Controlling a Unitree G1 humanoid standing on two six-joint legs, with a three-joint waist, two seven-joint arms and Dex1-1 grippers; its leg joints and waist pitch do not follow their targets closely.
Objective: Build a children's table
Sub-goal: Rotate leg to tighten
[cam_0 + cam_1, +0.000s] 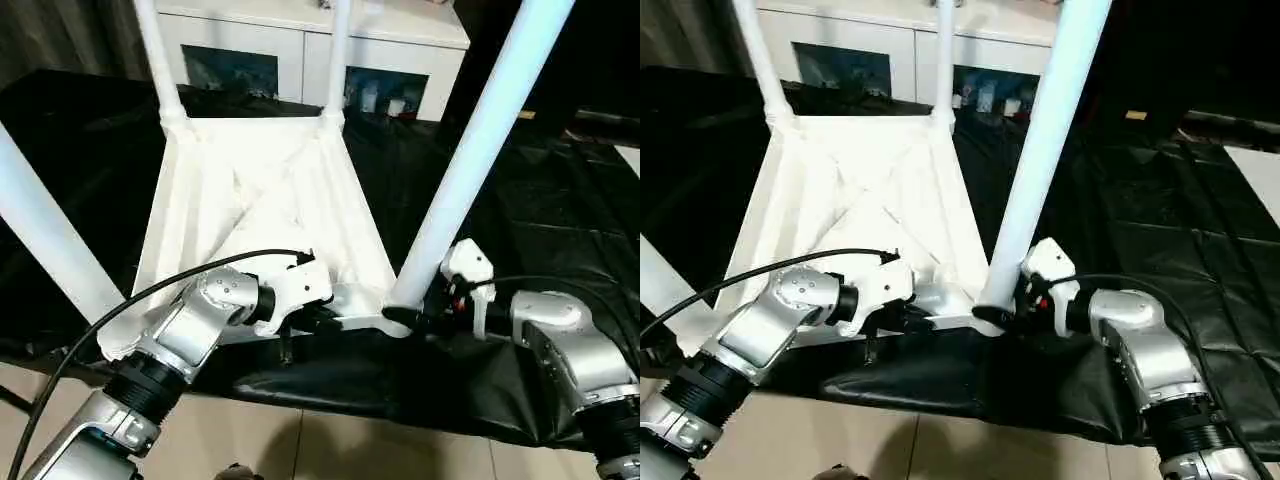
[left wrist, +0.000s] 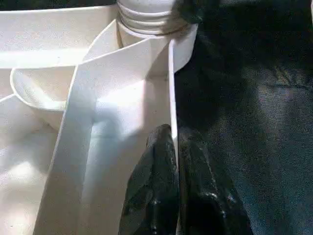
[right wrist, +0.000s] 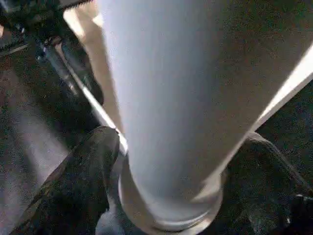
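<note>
**Upturned tabletop, four legs standing, both grippers at the near edge**

Black sheeting [image 1: 520, 200] covers the work surface across the middle of the head views, with pale floor tiles [image 1: 330, 445] along the bottom edge nearest the camera. Rising from the lower left of the frame, the left gripper [image 1: 318, 318] meets the near rim of the white tabletop [image 1: 270, 200], which lies underside up on the sheeting. In the left wrist view its two black fingers [image 2: 156, 196] are clenched on that thin rim wall, one finger on each side. A black cable [image 1: 150, 290] loops over the left forearm.

From the lower right of the frame, the right gripper [image 1: 412, 318] reaches the foot of the near right leg [image 1: 470, 160], just where it enters its corner socket. The right wrist view shows one black finger [image 3: 73, 186] on each side of the leg's base, not yet closed on it.

At the left edge of the frame the near left leg [image 1: 45, 235] slants upward. Farther back, the ribbed underside narrows toward two more legs standing in the far corners: the far left leg [image 1: 160, 60] and the far right leg [image 1: 338, 55]. Behind them, along the top of the frame, stands a white cabinet [image 1: 300, 45] with dark glass doors.
</note>
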